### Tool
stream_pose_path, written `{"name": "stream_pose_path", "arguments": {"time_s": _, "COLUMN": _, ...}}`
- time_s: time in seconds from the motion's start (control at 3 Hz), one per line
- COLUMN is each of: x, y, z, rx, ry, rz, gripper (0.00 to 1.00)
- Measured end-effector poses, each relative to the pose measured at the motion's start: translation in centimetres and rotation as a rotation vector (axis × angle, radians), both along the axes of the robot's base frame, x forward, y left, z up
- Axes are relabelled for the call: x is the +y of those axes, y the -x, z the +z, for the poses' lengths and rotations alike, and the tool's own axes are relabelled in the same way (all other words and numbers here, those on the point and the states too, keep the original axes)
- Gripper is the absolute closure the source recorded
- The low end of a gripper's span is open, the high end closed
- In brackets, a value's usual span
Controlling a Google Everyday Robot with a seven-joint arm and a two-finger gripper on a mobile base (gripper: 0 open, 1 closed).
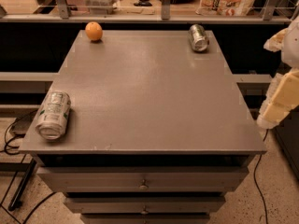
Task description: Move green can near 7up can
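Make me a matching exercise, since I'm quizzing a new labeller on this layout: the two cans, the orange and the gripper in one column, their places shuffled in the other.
Things
1. green can
2. 7up can
3. orange
4. gripper

Places
A. near left corner of the table, lying on its side
B. off the table, beside its right edge
C. far right corner, lying on its side
D. far left corner

Pairs: 1-C, 2-A, 3-D, 4-B.
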State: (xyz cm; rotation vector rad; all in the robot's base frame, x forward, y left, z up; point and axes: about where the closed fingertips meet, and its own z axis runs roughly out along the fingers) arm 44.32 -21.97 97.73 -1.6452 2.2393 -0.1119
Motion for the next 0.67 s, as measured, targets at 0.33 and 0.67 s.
{"name": "stream_pose_path", "arguments": {"time_s": 0.33, "x": -1.2, "y": -1.1, "z": -0.3, "rx": -0.066, "ry": -0.123, "rz": -0.118, "gripper": 0.00}}
{"name": "stream_pose_path", "arguments": {"time_s": 0.67, "x": -1.8, "y": -3.6, "z": 0.7, "rx": -0.178, "ry": -0.299, "rz": -0.216, "gripper": 0.00}}
